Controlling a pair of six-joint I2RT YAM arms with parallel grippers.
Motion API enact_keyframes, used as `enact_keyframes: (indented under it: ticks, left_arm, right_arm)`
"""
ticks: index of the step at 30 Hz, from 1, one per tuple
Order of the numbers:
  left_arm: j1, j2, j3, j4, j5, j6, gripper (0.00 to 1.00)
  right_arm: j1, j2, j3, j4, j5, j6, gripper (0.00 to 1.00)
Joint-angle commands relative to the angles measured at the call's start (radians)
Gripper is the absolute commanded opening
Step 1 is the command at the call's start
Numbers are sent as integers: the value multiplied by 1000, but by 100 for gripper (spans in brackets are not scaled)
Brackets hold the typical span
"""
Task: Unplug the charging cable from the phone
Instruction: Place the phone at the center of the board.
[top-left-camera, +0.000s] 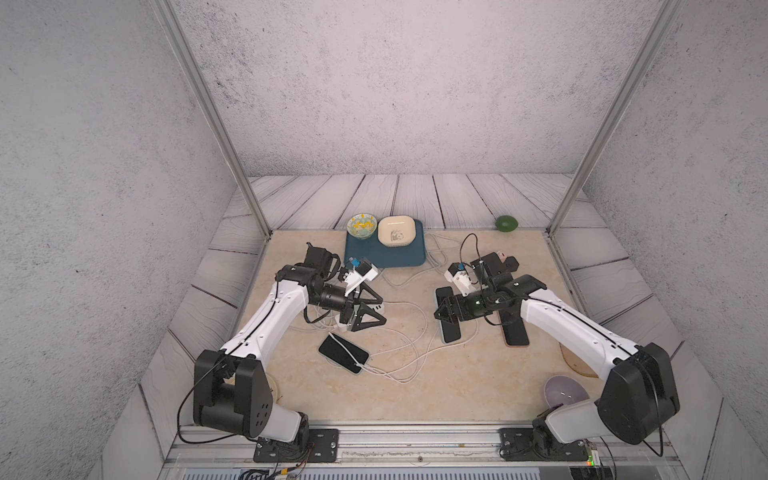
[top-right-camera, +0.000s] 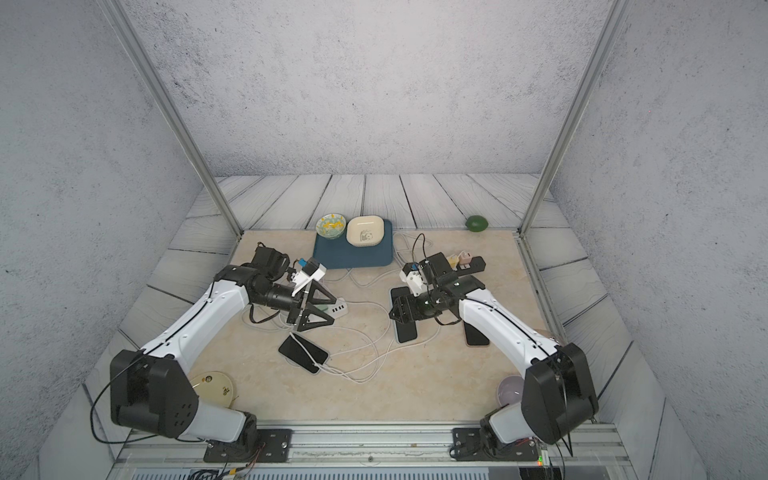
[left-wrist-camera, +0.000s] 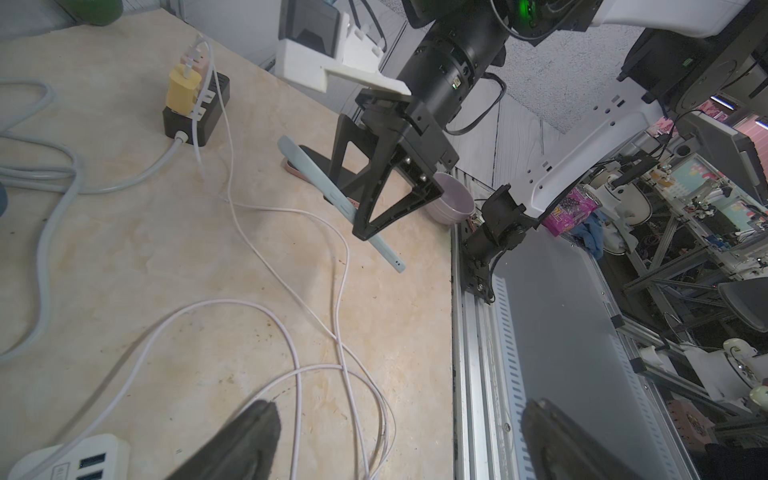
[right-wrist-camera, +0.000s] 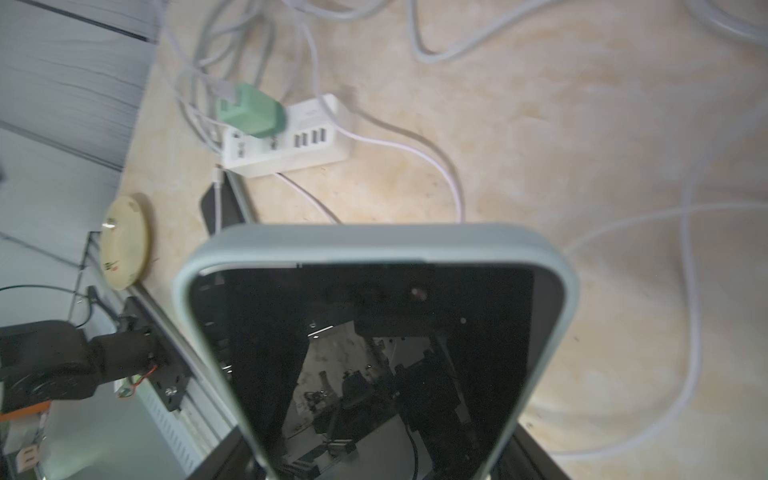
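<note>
Though half-wide, right gripper (top-left-camera: 445, 314) (round phone (right-wrist-camera: 374, 332))

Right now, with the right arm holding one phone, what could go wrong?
First, the right jaws hold the blue-cased phone tilted; it might slip out and drop. Second, white cables loop and cross on the table; a moving arm could snag one and drag the black phone, which has a cable plugged in.
</note>
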Motion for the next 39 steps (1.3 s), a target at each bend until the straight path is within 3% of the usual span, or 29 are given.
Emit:
enact_keyframes:
  ticks: [1, 8, 16, 39]
  left_arm:
    - [10, -19, 3, 3, 5, -9, 98]
    - [10, -15, 7, 7, 2, -18, 98]
    - [10, -18, 9, 8, -4, -23, 98]
    - [18, -27, 10, 1, -12, -22, 98]
  right_arm:
    - [-31, 2, 13, -104, 114, 2, 35]
    - [-106, 61, 31, -193, 358, 37, 35]
    - [-135, 177, 72, -237, 485, 33, 35]
    - [-151, 410, 70, -174, 447, 17, 43]
